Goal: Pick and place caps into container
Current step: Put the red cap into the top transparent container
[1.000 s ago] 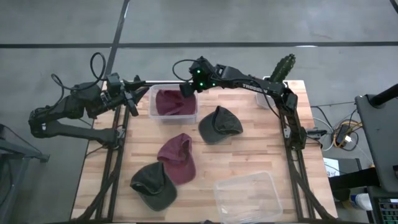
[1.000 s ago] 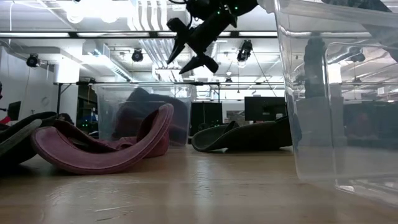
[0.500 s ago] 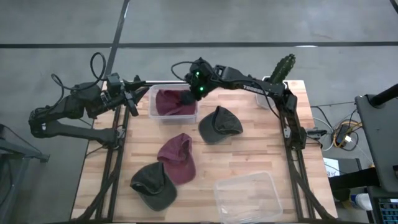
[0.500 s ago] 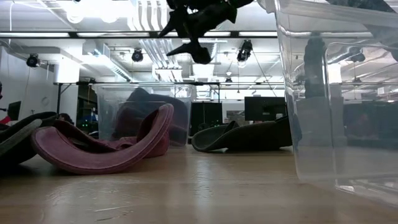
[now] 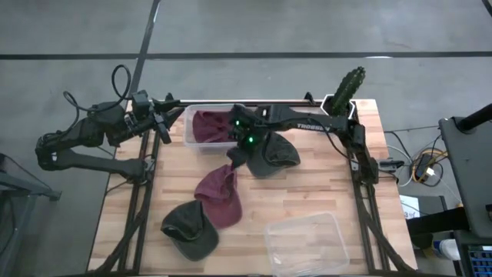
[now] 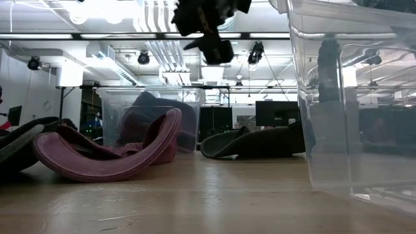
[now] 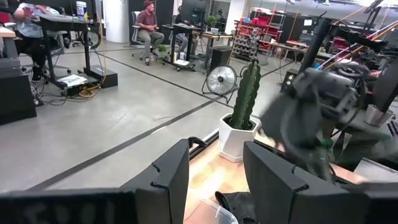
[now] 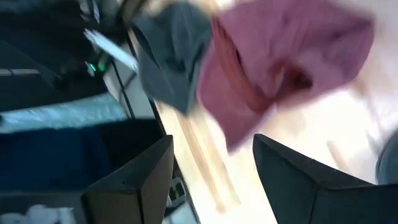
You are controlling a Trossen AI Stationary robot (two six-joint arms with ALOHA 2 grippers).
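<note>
High view: soft maroon cap [image 5: 212, 127] in clear plastic container [image 5: 189, 140].

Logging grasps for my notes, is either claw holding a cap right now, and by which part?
Nothing is held. The right claw hangs open above the maroon cap at the table's middle; the left claw waits open over the table's back-left corner.

Open-plan robotics lab or workshop, polished concrete floor [image 7: 93, 134], ceiling strip lights [image 6: 162, 13], far workbenches with monitors [image 6: 272, 113], seated people [image 7: 148, 25], floor fan [image 7: 216, 81]
</note>
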